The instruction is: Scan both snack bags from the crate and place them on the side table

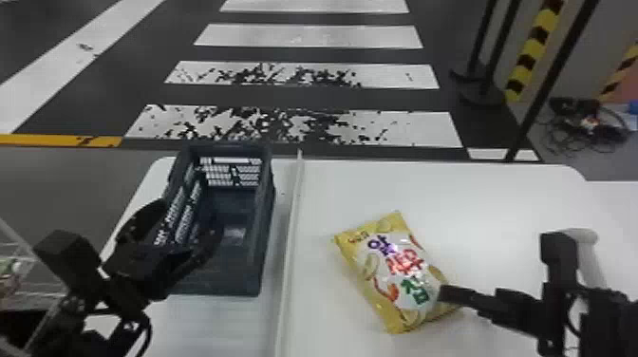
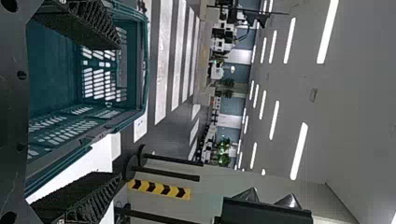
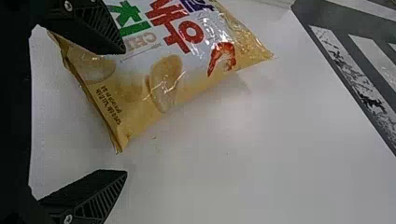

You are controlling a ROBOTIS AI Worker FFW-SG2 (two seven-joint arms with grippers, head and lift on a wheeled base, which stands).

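- White desk (image 1: 498, 204), split by a raised strip (image 1: 293, 228).
- Dark crate (image 1: 232, 280), left of the strip.
- Yellow-and-white snack bag (image 1: 394, 270), lying on the desk, right of the strip.
- Left gripper (image 1: 190, 220) at the crate, fingers released, apart.
- Right gripper (image 1: 451, 294) by the bag, fingers parted.

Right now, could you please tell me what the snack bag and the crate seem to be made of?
The snack bag looks like thin, glossy plastic film, possibly foil-lined: it shows bright glints and creases. The crate appears to be rigid moulded plastic, fairly matt, going by its evenly coloured walls with regular slots.
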